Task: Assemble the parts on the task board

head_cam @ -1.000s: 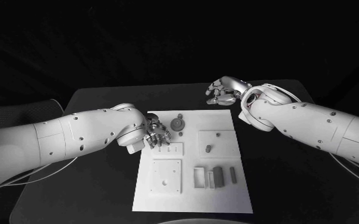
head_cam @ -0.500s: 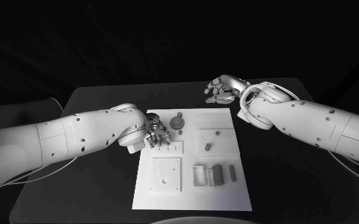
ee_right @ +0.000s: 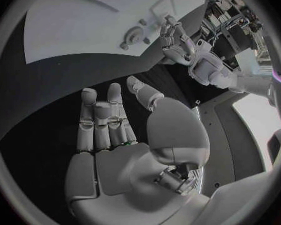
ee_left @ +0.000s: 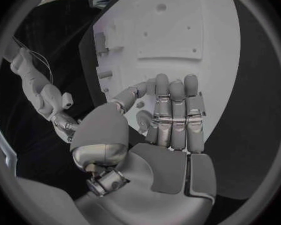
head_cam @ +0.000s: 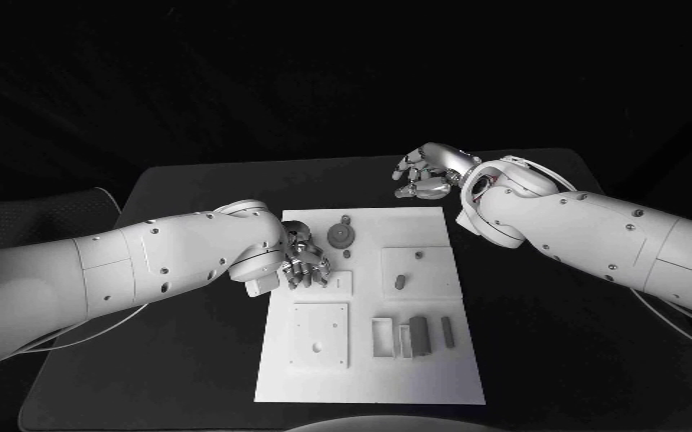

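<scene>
The white task board (head_cam: 378, 372) lies in the middle of the black table. On it are a round grey part (head_cam: 342, 237), a small peg (head_cam: 401, 281) and upright grey blocks (head_cam: 420, 335) nearer to me. My left hand (head_cam: 303, 257) hovers over the board's far left edge, next to the round part, fingers curled nearly shut and holding nothing. The left wrist view shows its palm (ee_left: 168, 125) bare above the board (ee_left: 178, 35). My right hand (head_cam: 428, 174) hangs over the bare table beyond the board's far right corner, fingers spread (ee_right: 106, 120) and nothing in them.
A raised square plate (head_cam: 320, 334) with holes sits on the board's near left. In the right wrist view the round part (ee_right: 135, 35) and my left hand (ee_right: 175, 37) lie ahead. Dark tabletop (head_cam: 188, 202) surrounds the board.
The right hand has stayed where it was. The left hand has barely shifted by the round part.
</scene>
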{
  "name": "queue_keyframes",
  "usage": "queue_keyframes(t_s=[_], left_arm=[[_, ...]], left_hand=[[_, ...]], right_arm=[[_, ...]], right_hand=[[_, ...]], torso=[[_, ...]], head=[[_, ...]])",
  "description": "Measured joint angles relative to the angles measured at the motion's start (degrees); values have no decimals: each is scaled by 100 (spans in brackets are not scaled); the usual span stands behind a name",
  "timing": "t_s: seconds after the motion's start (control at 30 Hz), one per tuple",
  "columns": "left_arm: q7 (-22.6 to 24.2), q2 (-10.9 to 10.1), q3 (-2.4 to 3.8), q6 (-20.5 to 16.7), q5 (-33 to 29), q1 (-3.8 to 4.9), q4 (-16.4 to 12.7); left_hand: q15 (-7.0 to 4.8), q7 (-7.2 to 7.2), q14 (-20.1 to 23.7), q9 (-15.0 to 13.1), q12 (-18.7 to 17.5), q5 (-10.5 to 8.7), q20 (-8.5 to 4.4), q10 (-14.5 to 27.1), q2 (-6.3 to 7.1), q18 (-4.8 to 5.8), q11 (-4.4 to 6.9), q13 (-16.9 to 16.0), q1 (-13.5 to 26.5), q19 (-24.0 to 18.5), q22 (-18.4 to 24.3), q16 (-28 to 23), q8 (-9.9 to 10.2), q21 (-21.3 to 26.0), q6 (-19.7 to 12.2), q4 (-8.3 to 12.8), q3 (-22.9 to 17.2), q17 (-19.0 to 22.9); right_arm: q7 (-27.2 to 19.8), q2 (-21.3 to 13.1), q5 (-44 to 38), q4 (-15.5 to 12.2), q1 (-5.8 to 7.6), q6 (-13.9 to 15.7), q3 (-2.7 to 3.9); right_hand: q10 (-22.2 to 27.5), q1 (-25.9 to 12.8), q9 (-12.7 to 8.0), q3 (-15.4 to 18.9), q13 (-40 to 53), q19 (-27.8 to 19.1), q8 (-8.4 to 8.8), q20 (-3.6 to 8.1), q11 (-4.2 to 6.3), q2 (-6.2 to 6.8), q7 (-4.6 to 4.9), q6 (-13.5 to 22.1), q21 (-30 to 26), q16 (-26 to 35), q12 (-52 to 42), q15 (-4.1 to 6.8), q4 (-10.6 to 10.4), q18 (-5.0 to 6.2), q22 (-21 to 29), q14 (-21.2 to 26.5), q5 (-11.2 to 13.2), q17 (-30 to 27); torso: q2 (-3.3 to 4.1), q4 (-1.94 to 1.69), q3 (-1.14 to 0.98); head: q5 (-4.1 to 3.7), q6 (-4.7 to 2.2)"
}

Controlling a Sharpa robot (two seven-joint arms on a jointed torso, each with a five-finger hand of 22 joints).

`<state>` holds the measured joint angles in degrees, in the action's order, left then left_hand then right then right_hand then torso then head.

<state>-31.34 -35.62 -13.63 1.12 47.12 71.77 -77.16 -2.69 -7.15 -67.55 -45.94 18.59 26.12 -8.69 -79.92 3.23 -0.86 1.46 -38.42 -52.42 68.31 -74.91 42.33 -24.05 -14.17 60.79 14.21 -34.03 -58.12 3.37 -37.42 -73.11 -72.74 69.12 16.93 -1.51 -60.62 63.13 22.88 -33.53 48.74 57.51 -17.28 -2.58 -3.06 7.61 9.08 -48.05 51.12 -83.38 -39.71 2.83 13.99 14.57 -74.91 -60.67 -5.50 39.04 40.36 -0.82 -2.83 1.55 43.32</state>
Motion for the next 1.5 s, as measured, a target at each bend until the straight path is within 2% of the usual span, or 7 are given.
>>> queue_keyframes(t_s=[0.73, 1.5], left_arm=[[-66, 60, 0, 181, 136, -21, 91], [-69, 168, 2, 181, 349, -24, 161]], left_hand=[[-18, 16, 19, 5, 23, -23, 1, 3, -35, 1, 0, 1, 6, -1, -4, 23, -19, -22, -8, -8, 9, 34], [-18, 4, 19, 5, 44, -11, 1, 12, -43, 1, -9, 8, -5, -2, -2, 23, -20, -44, 11, -8, 25, 53]], right_arm=[[-1, 1, 0, -23, 0, -29, 0], [1, 9, 0, -50, 0, -59, 1]], right_hand=[[0, 0, -5, 0, -5, 0, 0, 0, 0, 0, 3, -25, 0, 0, 0, -8, 0, -34, 1, 6, 0, 0], [0, 0, -5, 0, -5, -1, 0, -1, 0, 0, 12, -12, -20, 0, 0, -19, 0, -43, 1, 15, 0, 0]], torso=[[1, 0, 2], [-2, 3, -5]], head=[[-14, 24], [-12, 4]])
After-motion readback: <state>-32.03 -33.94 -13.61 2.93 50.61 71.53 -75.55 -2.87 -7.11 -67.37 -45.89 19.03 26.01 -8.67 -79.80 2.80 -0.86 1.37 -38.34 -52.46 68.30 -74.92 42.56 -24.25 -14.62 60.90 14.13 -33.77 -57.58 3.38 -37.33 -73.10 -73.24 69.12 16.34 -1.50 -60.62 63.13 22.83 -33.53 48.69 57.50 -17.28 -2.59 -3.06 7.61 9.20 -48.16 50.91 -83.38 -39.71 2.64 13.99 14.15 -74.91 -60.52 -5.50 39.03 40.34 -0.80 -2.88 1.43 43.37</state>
